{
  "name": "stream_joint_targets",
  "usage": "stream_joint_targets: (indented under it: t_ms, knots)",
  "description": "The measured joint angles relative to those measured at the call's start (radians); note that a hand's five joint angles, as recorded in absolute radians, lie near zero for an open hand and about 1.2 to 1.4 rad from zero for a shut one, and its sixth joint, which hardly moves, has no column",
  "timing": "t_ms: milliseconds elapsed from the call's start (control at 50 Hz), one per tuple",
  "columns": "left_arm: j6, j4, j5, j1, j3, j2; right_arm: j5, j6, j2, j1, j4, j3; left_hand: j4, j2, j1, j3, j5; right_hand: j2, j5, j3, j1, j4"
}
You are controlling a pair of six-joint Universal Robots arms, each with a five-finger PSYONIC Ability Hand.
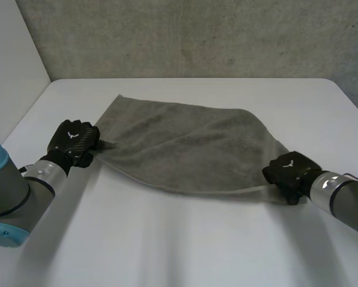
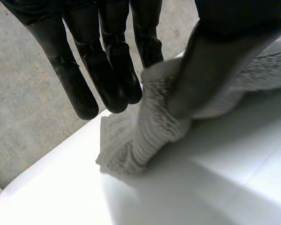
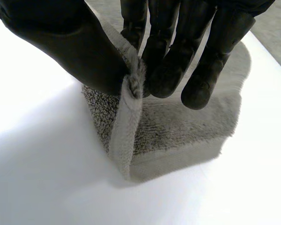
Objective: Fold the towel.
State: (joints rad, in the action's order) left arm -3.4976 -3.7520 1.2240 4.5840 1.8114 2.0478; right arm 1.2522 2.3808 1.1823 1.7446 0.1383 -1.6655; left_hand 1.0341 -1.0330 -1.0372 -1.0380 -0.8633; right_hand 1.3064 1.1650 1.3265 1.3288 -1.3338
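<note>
A grey-green towel (image 1: 184,143) lies spread across the middle of the white table (image 1: 184,245), its near edge lifted slightly off the surface. My left hand (image 1: 74,139) is at the towel's near left corner. In the left wrist view the bunched corner (image 2: 145,126) stands between the thumb and the straight fingers (image 2: 107,70), which hold it loosely. My right hand (image 1: 288,169) is at the near right corner. In the right wrist view the thumb (image 3: 84,51) and fingers pinch a raised ridge of the towel's edge (image 3: 128,117).
A grey concrete wall (image 1: 196,36) runs behind the table. The table's left edge (image 1: 23,113) slants away beside my left arm. Bare white surface lies in front of the towel.
</note>
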Motion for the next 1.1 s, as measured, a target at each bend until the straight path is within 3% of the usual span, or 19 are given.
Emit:
stream_joint_targets:
  t_ms: [240, 580, 620, 680, 780, 900, 1100]
  knots:
    - [-0.003, -0.081, 0.001, 0.000, -0.050, 0.094, -0.016, 0.002, 0.047, -0.063, -0.003, -0.020, -0.135, 0.139, 0.145, 0.137, 0.153, 0.000, 0.000, 0.000, 0.000, 0.000]
    - [-0.042, -0.078, -0.006, -0.002, -0.061, 0.146, -0.017, 0.003, 0.040, -0.069, -0.013, -0.019, -0.132, 0.129, 0.134, 0.132, 0.140, 0.000, 0.000, 0.000, 0.000, 0.000]
    - [-0.060, -0.077, -0.006, -0.002, -0.059, 0.147, -0.017, 0.003, 0.039, -0.070, -0.015, -0.019, -0.062, 0.053, 0.059, 0.066, 0.069, 0.000, 0.000, 0.000, 0.000, 0.000]
    - [-0.092, -0.074, -0.006, -0.002, -0.056, 0.149, -0.017, 0.006, 0.038, -0.071, -0.017, -0.019, 0.216, -0.214, -0.210, -0.207, -0.203, 0.000, 0.000, 0.000, 0.000, 0.000]
    - [-0.133, -0.067, -0.005, -0.001, -0.047, 0.131, -0.018, 0.042, 0.039, -0.071, -0.018, -0.014, 0.319, -0.303, -0.242, -0.302, -0.267, 0.000, 0.000, 0.000, 0.000, 0.000]
    - [-0.139, -0.055, 0.003, 0.000, -0.022, 0.023, -0.024, 0.119, 0.082, -0.074, -0.011, 0.013, 0.319, -0.303, -0.242, -0.302, -0.267, 0.000, 0.000, 0.000, 0.000, 0.000]
    - [-0.108, 0.070, 0.022, -0.004, 0.033, -0.359, -0.132, 0.283, 0.350, -0.161, 0.076, 0.118, 0.319, -0.303, -0.242, -0.302, -0.274, 0.000, 0.000, 0.000, 0.000, 0.000]
